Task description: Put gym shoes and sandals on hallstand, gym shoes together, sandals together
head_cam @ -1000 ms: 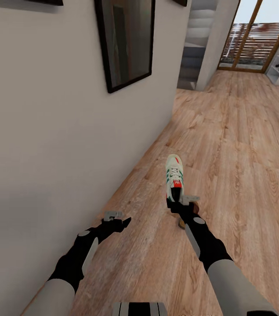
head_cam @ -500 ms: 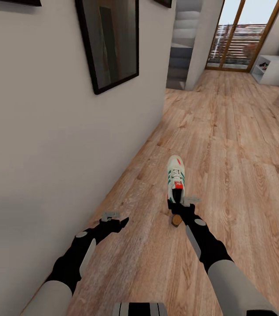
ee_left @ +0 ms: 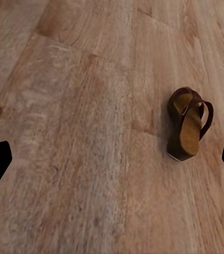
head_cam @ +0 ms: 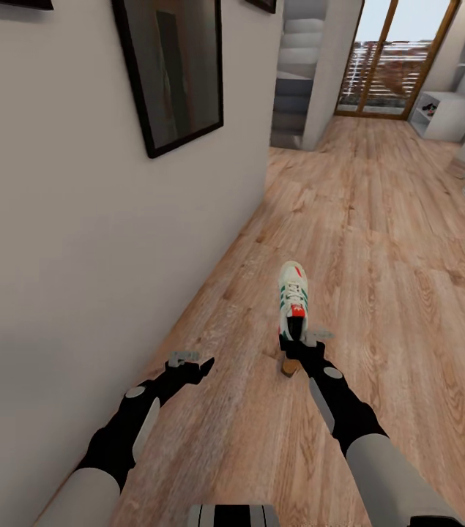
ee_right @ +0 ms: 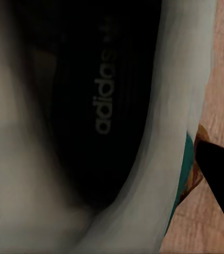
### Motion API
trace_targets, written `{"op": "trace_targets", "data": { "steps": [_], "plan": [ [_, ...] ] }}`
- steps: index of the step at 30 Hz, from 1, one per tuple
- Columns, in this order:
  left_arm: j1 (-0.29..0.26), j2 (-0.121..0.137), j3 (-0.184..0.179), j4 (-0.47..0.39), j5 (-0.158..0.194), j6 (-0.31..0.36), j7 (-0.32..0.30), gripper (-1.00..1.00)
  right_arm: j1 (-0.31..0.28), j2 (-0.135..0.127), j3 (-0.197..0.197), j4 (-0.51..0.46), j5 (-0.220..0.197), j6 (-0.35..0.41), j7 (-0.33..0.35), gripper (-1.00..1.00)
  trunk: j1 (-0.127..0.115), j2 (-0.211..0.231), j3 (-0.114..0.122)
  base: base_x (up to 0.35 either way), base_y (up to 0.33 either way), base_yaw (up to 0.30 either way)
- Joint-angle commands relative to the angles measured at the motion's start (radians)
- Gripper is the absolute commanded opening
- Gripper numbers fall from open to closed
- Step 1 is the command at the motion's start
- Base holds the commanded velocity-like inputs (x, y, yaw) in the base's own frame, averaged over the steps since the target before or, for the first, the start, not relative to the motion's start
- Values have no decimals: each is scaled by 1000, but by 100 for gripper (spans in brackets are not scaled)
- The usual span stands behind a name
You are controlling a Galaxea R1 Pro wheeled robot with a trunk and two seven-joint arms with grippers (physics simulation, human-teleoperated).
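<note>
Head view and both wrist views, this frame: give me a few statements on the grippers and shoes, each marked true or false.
1. The right gripper is closed on a gym shoe. True.
2. The left gripper holds a sandal. False: it is open and empty, and the sandal lies on the corridor floor.
3. The held shoe is brown. False: it is white with green stripes.
4. The hallstand stands far down the corridor. True.

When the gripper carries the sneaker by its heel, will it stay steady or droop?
The gym shoe is held at its heel by the right gripper, toe sticking out, so it may sag or swing. It looks stiff-soled and probably light.
</note>
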Motion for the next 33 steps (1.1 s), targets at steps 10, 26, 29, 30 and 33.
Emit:
{"op": "trace_targets", "data": {
  "steps": [10, 26, 29, 30, 33],
  "plan": [
    [0, 0, 2, -1, 3, 7, -4, 100, -1, 1, -3, -1, -1, 4, 2, -100, 0, 0, -1, 0, 0, -292],
    [0, 0, 3, -1, 5, 7, -3, 100, 0, 1, -3, -1, -1, 4, 3, -100, 0, 0, -1, 45, 0, -300],
    [0, 0, 3, -1, 5, 7, -3, 100, 0, 1, -3, -1, -1, 4, 3, -100, 0, 0, -1, 251, -42, -300],
    [0, 0, 3, -1, 5, 7, -3, 100, 0, 1, -3, -1, -1, 4, 3, -100, 0, 0, -1, 299, -92, -297],
    [0, 1, 4, -1, 5, 7, -3, 100, 0, 1, -1, -3, -1, 5, 3, -100, 0, 0, -1, 328, -146, -196]
  ]
}}
